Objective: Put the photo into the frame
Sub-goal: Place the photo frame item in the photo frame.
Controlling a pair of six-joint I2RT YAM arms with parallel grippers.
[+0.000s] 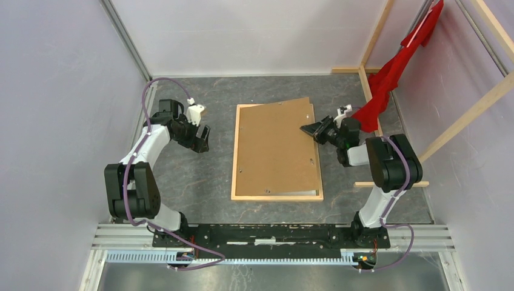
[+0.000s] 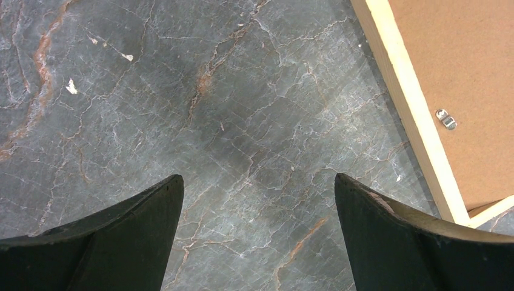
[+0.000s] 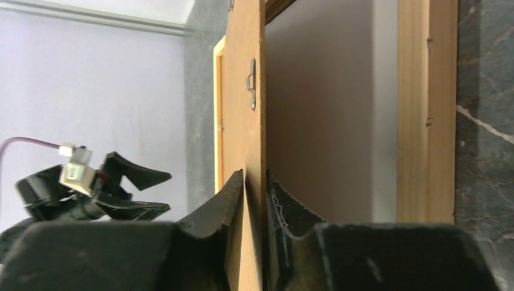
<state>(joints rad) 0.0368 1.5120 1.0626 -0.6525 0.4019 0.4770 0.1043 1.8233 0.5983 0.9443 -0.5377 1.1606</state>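
The left arm is folded at the elbow near the table's [image 1: 200, 182] left edge, forearm reaching toward the far side. The left gripper [image 1: 203, 138] hangs over bare table just left of the frame's far half, jaws spread wide and holding nothing. In the left wrist view its fingers [image 2: 139, 236] stand well apart above the grey marbled surface.

The frame [image 1: 235, 151] lies flat in the middle of the table, back side up. Its long axis runs from the near edge toward the far edge. The brown backing board [image 1: 276, 145] rests on it, turned slightly askew, so its far right corner overhangs the frame's far rail.

Beneath the raised board the right wrist view shows a plain pale sheet inside the frame, seemingly the photo [image 3: 327, 121] face down.

The right arm stands bent near the right edge, wrist turned left. The right gripper [image 1: 306, 128] pinches the board's right edge toward the far end, fingers nearly together with the thin board between them
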